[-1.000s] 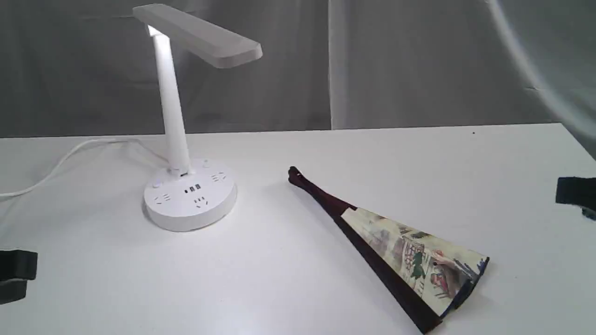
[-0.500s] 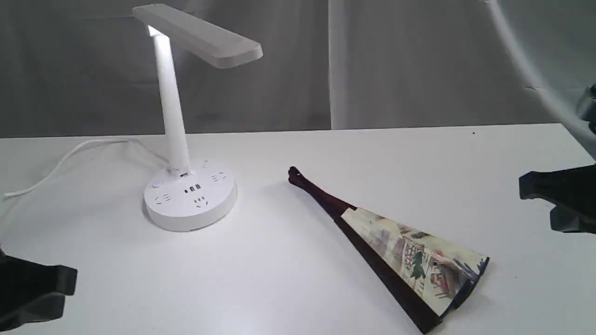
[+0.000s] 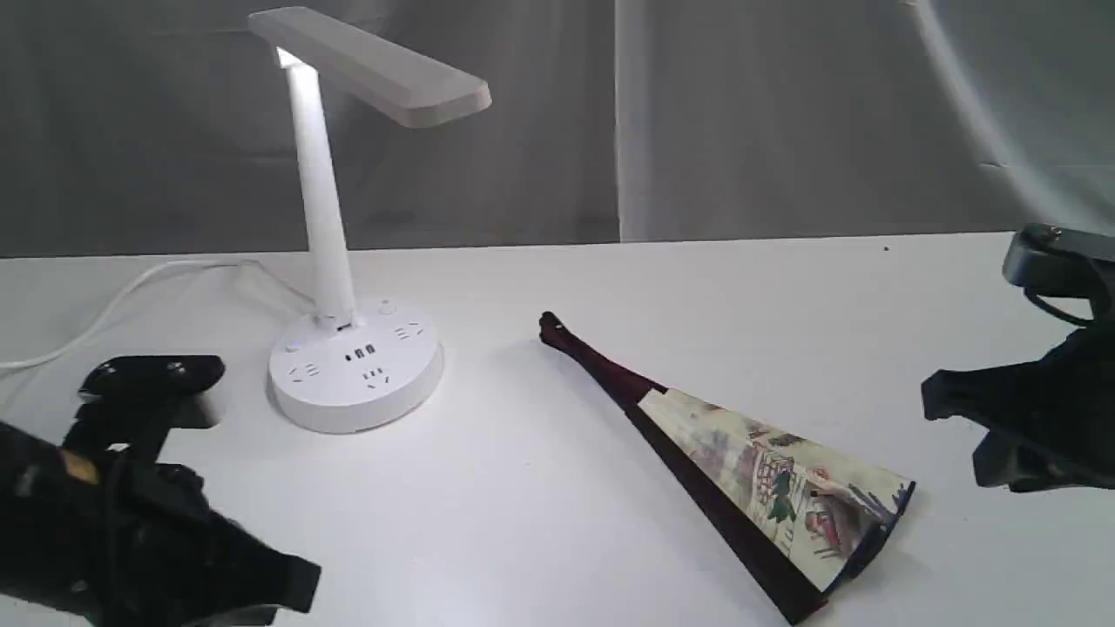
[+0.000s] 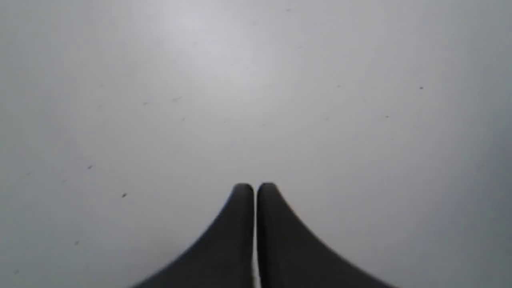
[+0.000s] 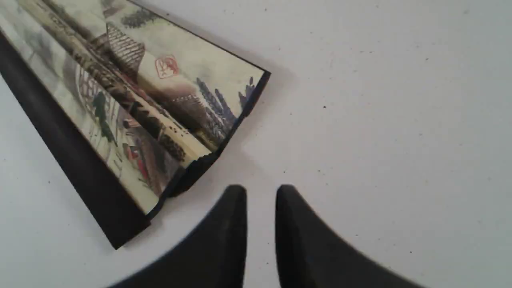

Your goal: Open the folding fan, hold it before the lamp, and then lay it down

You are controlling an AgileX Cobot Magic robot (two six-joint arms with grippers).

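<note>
None of the three steps is done yet. On the white table point(image 3: 557, 287) the lamp point(image 3: 324, 226) stands on my left. The folding fan point(image 3: 766, 475) lies on my right, barely spread and untouched. My right gripper point(image 5: 260, 192) hovers near its wide end, narrowly parted and empty. My left gripper point(image 4: 255, 188) is closed on nothing.

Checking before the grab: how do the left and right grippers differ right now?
The left gripper has its jaws together; the right gripper shows a gap between them. The left hangs over bare table on the lamp side; the right sits by the wide end of the fan, not touching it. Both are black and hold nothing.
</note>
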